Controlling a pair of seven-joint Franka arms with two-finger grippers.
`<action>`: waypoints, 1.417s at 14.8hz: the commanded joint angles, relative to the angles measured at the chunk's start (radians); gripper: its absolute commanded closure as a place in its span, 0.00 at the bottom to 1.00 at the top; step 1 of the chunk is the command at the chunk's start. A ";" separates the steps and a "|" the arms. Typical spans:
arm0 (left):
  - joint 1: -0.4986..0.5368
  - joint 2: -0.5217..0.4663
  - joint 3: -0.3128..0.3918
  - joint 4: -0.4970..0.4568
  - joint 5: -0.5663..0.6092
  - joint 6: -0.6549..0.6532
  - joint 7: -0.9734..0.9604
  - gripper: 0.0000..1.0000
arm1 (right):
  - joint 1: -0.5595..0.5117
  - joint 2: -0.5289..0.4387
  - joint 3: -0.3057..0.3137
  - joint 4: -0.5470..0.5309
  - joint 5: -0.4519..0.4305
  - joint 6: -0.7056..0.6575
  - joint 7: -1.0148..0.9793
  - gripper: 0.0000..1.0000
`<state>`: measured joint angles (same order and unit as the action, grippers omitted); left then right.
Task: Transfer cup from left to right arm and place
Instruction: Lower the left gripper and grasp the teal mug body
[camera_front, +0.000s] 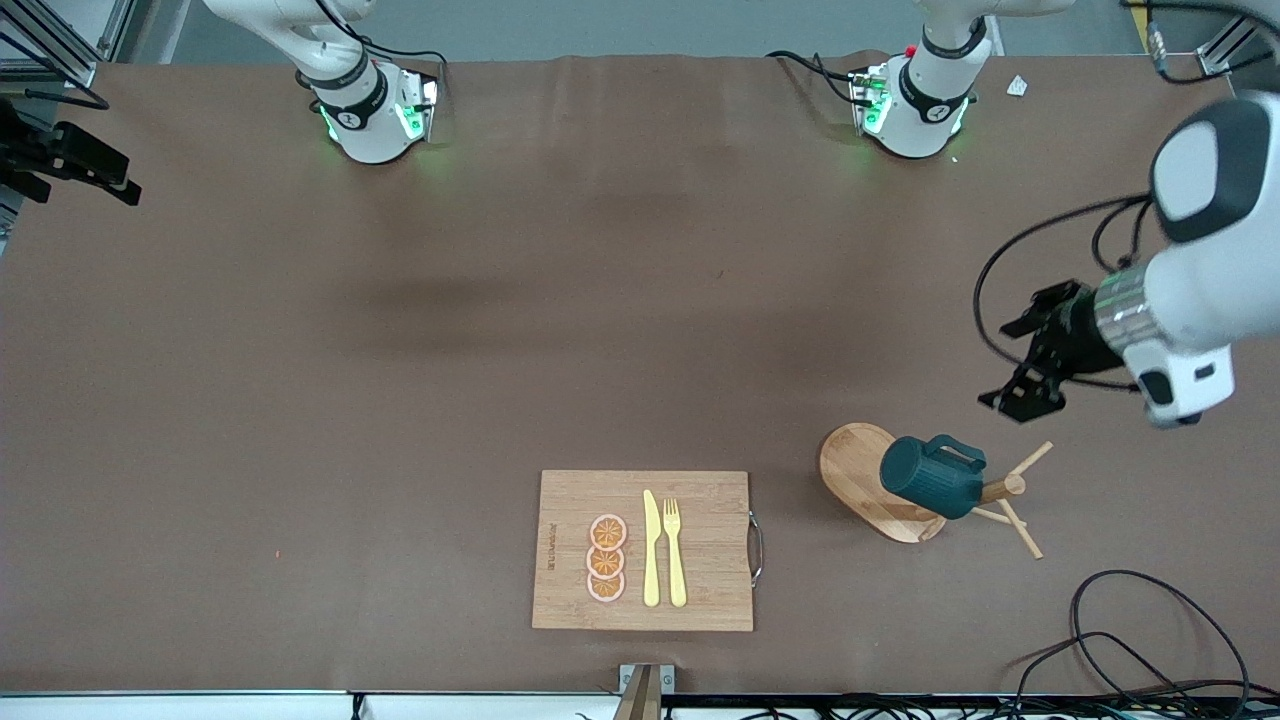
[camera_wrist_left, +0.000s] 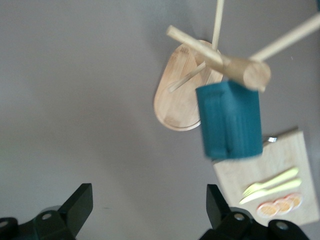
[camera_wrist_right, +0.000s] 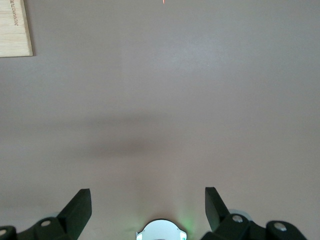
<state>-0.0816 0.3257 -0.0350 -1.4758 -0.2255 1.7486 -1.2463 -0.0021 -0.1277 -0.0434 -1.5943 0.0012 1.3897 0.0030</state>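
A wide brown tabletop (camera_front: 300, 400) is seen, matt and faintly creased, with the two arm bases mounted along its farthest edge. Most of its surface is bare toward the right arm's end and through the middle.

One wooden cutting board (camera_front: 642, 550) is laid near the edge closest to the front camera. On it, three orange slices (camera_front: 606, 558) are stacked in a column, and one yellow knife (camera_front: 651, 548) and one yellow fork (camera_front: 675, 550) are set side by side just beside them. A metal handle is fitted on the board's edge toward the left arm's end.

Toward the left arm's end, one wooden peg rack (camera_front: 880, 482) is stood on an oval base. One cup (camera_front: 932, 476), dark teal and ribbed, is hung on a peg, tilted, with its handle turned upward.

The left tool (camera_front: 1025, 362) is held in the air over bare tabletop just beside the rack, fingers spread wide, nothing gripped. The right tool (camera_wrist_right: 148, 207) is seen at the front view's far left edge, over bare tabletop, jaws likewise wide apart and empty; that arm is waiting.

Loose black cables (camera_front: 1130, 640) are coiled at the corner nearest the camera at the left arm's end.
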 joint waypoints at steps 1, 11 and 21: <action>0.003 0.104 0.006 0.058 -0.026 0.070 -0.048 0.00 | -0.012 -0.018 0.008 -0.021 0.017 -0.005 0.002 0.00; -0.007 0.222 -0.002 0.095 -0.078 0.236 -0.117 0.00 | -0.013 -0.018 0.007 -0.023 0.014 -0.003 -0.002 0.00; -0.032 0.245 -0.005 0.094 -0.087 0.269 -0.101 0.05 | -0.012 -0.018 0.008 -0.021 0.010 0.002 -0.002 0.00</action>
<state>-0.1116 0.5616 -0.0417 -1.4057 -0.3025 2.0173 -1.3578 -0.0021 -0.1277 -0.0437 -1.5946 0.0011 1.3852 0.0028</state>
